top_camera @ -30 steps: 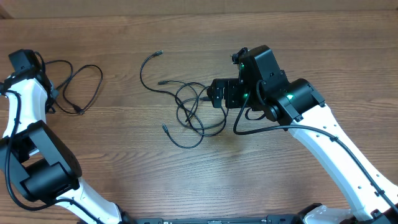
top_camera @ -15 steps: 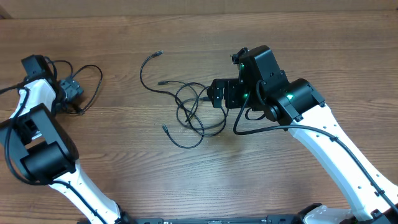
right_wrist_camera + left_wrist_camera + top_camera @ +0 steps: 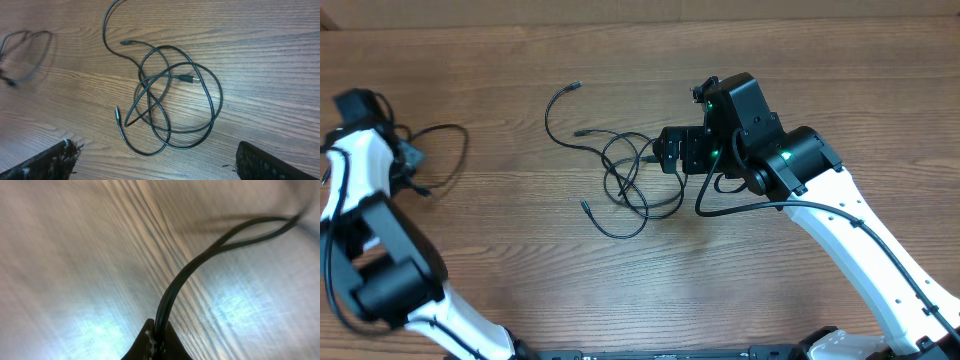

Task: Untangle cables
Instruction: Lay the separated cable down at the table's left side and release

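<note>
A tangle of thin black cables (image 3: 630,180) lies looped at the table's middle, with small plugs at its free ends; it fills the right wrist view (image 3: 170,95). My right gripper (image 3: 665,152) hovers over the tangle's right side, open and empty, its fingers wide apart (image 3: 160,165). A separate black cable (image 3: 450,140) lies at the far left. My left gripper (image 3: 412,158) is shut on it. The left wrist view shows the doubled cord (image 3: 210,255) running out of the closed fingertips (image 3: 157,340). This cable shows blurred in the right wrist view (image 3: 25,55).
The thick black wire of the right arm (image 3: 720,195) hangs beside the tangle. One cable end with a plug (image 3: 576,85) reaches toward the back of the wooden table (image 3: 520,280). The left arm's body (image 3: 380,260) stands at the front left.
My left gripper has swung back left with its cable, pulling the loop further left, away from the tangle. The right arm and the central tangle have not moved.
</note>
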You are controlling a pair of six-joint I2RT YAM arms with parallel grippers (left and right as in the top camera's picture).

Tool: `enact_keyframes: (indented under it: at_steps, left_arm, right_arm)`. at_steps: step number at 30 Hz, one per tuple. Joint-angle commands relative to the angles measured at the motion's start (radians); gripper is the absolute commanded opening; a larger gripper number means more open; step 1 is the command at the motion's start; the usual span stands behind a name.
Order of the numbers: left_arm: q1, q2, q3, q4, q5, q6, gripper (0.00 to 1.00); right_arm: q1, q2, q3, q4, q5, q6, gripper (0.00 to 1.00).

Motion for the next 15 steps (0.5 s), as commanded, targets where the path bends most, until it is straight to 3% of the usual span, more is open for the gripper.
enact_keyframes:
  at_steps: [1, 8, 10, 12, 15]
  left_arm:
    - [0.014, -0.15, 0.004, -0.011, -0.055, -0.083, 0.04]
    - [0.015, -0.074, 0.003, -0.082, -0.055, -0.082, 0.04]
    - [0.015, -0.051, 0.003, -0.086, -0.047, -0.082, 0.11]
    - [0.015, -0.041, 0.003, -0.08, -0.021, -0.072, 0.71]
    - [0.017, -0.042, 0.004, -0.062, 0.081, 0.027, 1.0]
  right_arm:
    - [-0.003, -0.003, -0.001, 0.003, 0.01, 0.004, 1.0]
    - [-0.003, -0.003, -0.001, 0.003, 0.01, 0.004, 1.0]
    - [-0.003, -0.003, -0.001, 0.003, 0.01, 0.004, 1.0]
    - [-0.003, -0.003, -0.001, 0.003, 0.01, 0.004, 1.0]
    - [-0.003, -0.003, -0.001, 0.003, 0.01, 0.004, 1.0]
